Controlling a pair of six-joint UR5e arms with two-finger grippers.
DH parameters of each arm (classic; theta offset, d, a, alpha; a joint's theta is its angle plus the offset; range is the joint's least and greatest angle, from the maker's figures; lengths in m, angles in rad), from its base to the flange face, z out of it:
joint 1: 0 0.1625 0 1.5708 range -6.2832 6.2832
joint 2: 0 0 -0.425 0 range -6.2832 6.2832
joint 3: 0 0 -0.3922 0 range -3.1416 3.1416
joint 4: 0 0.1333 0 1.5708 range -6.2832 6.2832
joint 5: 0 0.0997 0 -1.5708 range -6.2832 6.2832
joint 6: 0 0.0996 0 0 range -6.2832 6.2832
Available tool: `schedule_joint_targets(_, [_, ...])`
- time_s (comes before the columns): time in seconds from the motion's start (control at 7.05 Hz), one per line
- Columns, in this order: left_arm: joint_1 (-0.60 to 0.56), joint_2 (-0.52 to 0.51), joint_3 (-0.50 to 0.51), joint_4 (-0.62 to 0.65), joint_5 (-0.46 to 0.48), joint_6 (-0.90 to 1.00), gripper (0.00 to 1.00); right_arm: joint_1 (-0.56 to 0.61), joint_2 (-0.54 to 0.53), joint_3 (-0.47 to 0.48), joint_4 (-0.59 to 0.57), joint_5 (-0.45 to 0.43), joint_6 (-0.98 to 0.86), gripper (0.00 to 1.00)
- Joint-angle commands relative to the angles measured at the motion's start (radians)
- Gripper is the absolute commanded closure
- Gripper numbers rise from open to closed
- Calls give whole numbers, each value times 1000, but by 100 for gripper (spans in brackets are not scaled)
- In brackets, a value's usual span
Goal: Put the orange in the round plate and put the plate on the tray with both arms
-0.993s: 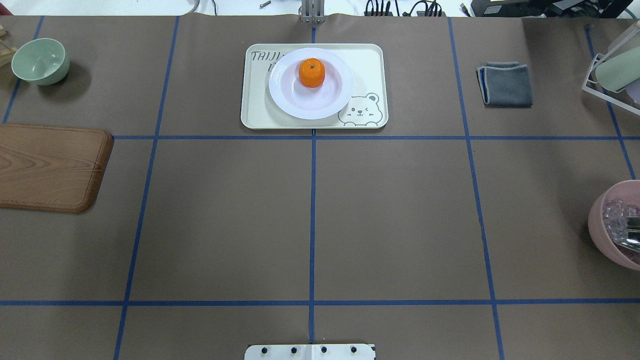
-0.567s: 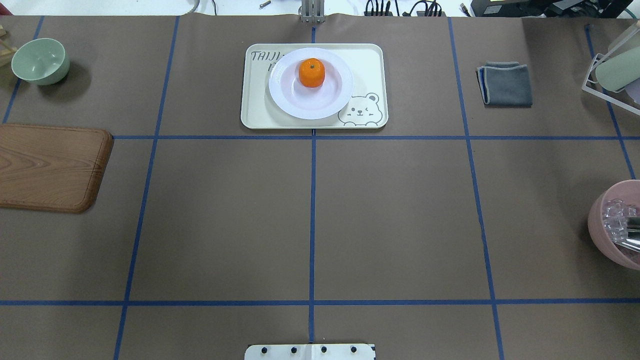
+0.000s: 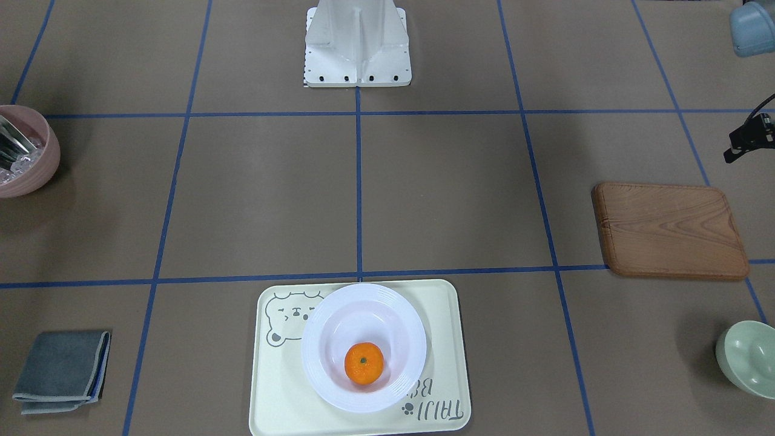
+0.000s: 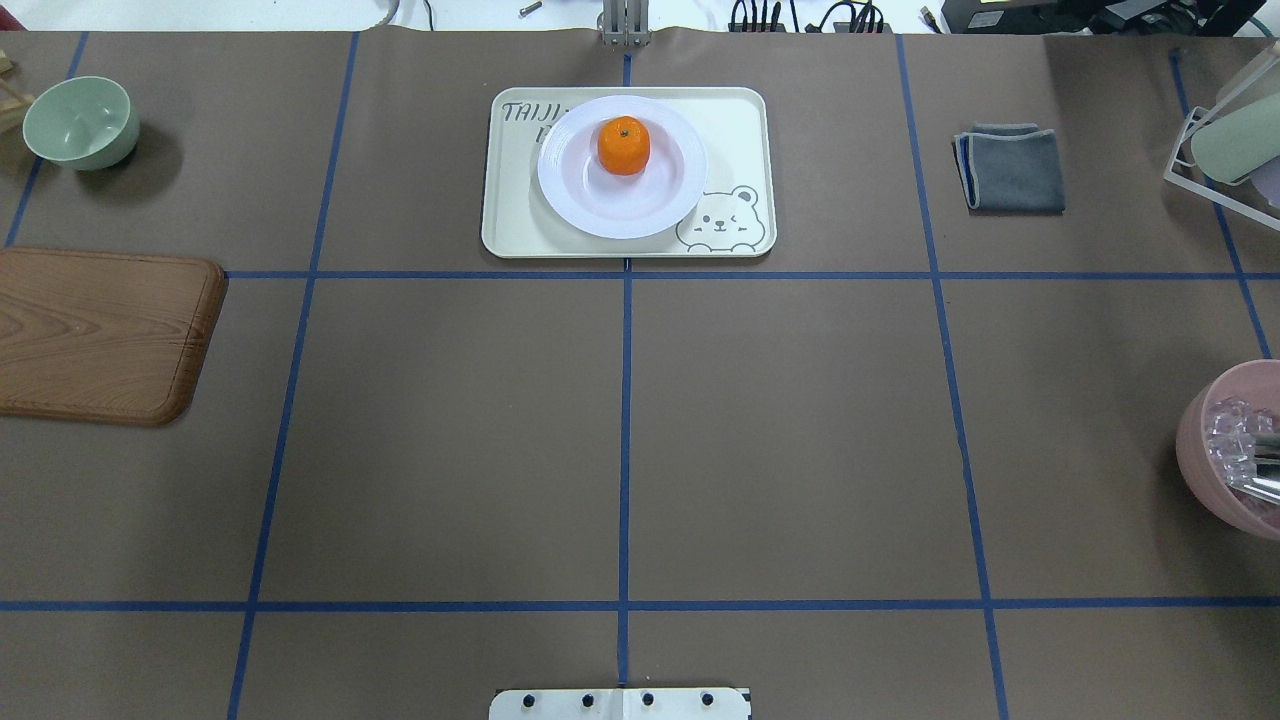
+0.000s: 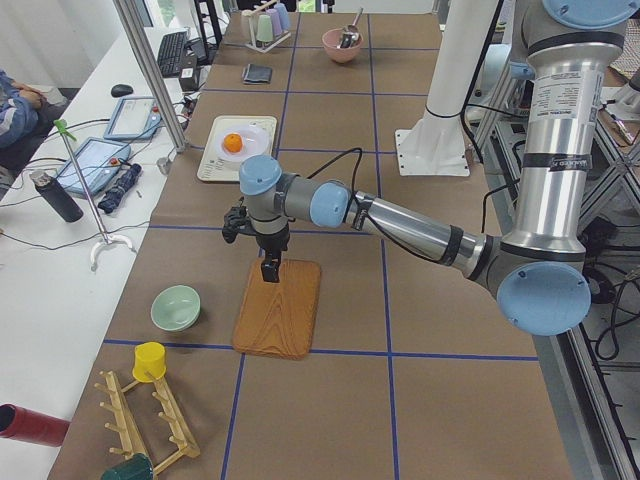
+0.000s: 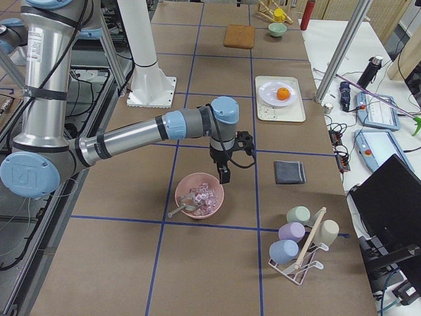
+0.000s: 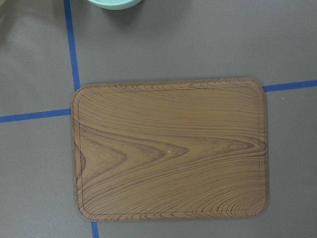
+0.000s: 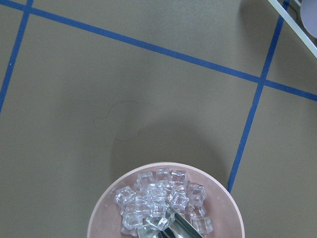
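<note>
Right now I am counting one orange (image 4: 623, 146), one round plate (image 4: 570, 195) and one tray (image 4: 735, 130), plus my own two arms. The tray is lying at the middle of the table's (image 4: 620, 450) far edge, its long axis running along that edge. Its grey lettering is sitting in its far left corner and reading upright from my side, while the bear face is sitting in its near right corner. The plate is resting flat on the tray, opening upward, a little left of the tray's middle and covering part of the lettering. It is glossy white, deep, with a wide, faintly ridged rim. The orange is sitting in the plate's sunken centre, small and bright, its green stem dot pointing up.

My left gripper (image 5: 270, 272) is hanging fingers-down over the one wooden board (image 4: 100, 335), which is lying at the table's left edge. My right gripper (image 6: 224, 175) is hanging fingers-down over the one pink bowl (image 4: 1200, 450) at the right edge. That bowl is holding ice cubes (image 8: 161, 198) and one metal scoop (image 8: 173, 228). I cannot tell how wide either pair of my fingers is standing, and nothing is showing in them.

One green bowl (image 4: 80, 122) is sitting in the far left corner, one folded grey cloth (image 4: 1012, 170) is lying towards the far right, and one cup rack (image 6: 299, 253) is standing in the far right corner.
</note>
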Motion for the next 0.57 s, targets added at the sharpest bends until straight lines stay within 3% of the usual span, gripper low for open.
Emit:
schedule_joint_targets(0.0, [3,-3,4,-3,1,-1,2,3,-11,86,-45,6,18,0])
schedule_joint_targets(0.14, [3,-3,3,-3,1,-1,2,11,-2,121,-103,3,18,0])
schedule_joint_targets(0.43, [3,-3,4,-6,0,-1,2,6,-6,134,-111,-40,16,0])
